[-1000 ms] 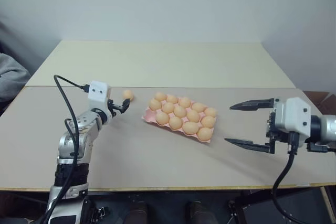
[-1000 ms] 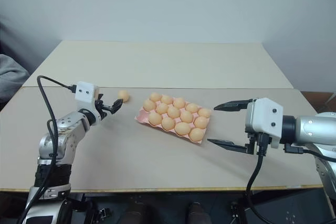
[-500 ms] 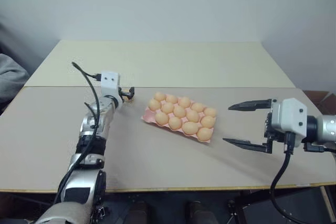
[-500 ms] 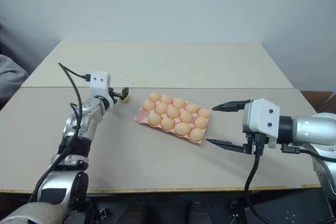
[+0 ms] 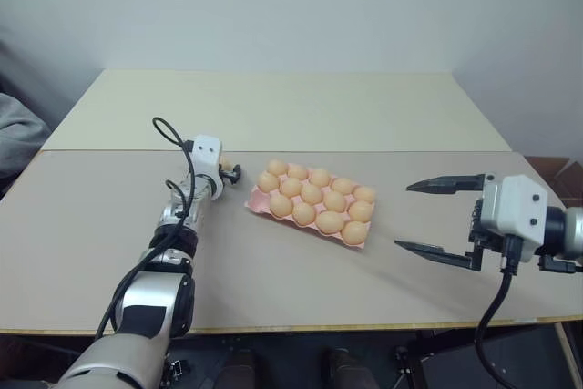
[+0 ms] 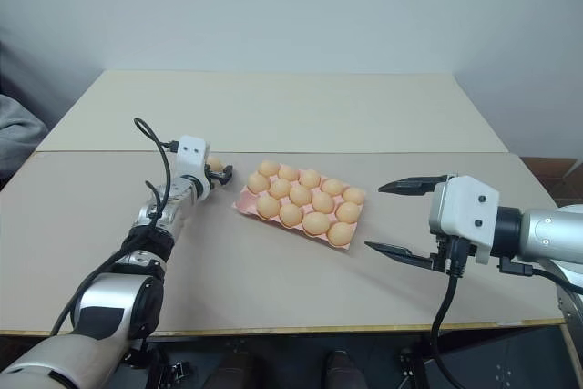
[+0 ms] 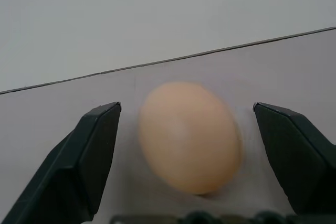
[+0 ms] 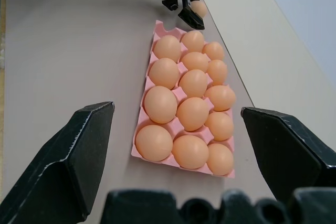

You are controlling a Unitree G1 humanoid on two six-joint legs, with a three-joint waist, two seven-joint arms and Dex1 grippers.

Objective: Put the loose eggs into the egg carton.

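Left tool (image 5: 230, 169) sits left of centre in the head view, low over the counter (image 5: 273, 271), fingers spread either side of a loose egg (image 7: 190, 136). Left wrist view: egg lies on the counter between the two fingers (image 7: 92, 150), visible gap on both sides, no contact. In the head view that egg is mostly hidden behind the tool, just left of the egg carton (image 5: 258, 200). Carton is pink, lies at frame centre, angled so its long side runs down to the right. Eggs fill nearly all its cups; right wrist view shows one bare cup at the corner (image 8: 160, 27) nearest the left tool. Grey fabric (image 5: 18, 138) at the far left edge of frame, beyond the counter. Right tool (image 5: 428, 218) is at right of frame, above the counter, well apart from the carton, fingers spread wide, nothing between them. Its wrist view looks along the carton toward the left tool.
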